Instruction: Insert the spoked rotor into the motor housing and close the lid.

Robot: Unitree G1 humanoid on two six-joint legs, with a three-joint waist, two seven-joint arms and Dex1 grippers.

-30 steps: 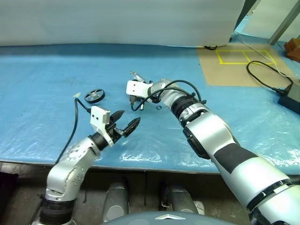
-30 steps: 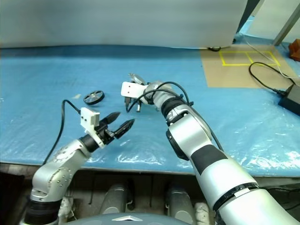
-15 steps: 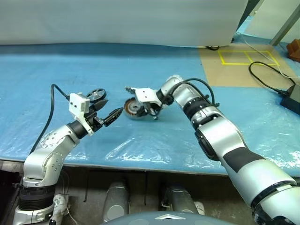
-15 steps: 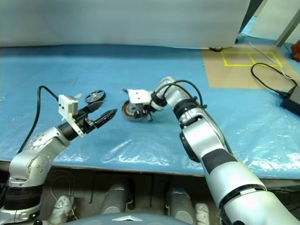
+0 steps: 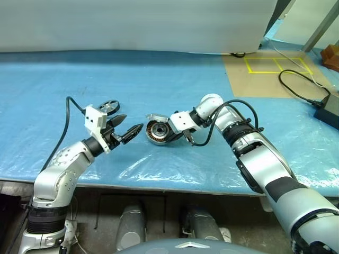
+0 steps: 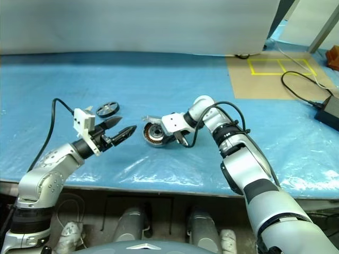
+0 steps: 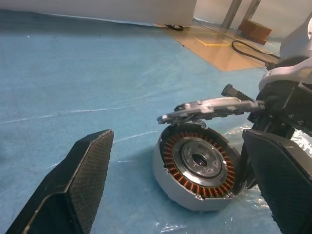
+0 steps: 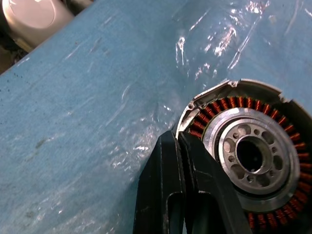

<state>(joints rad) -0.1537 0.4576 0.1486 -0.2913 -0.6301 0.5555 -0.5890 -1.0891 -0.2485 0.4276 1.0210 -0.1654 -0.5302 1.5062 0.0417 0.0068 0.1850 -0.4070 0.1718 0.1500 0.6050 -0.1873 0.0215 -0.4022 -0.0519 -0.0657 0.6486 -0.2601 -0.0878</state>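
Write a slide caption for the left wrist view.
Tilted silver housing with copper coils between open left gripper's fingers.

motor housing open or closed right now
Open. The motor housing shows bare copper windings and an empty hub; the lid is above its rim, not seated.

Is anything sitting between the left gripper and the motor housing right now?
No. In the left eye view, only bare blue table cover separates the open left gripper from the motor housing.
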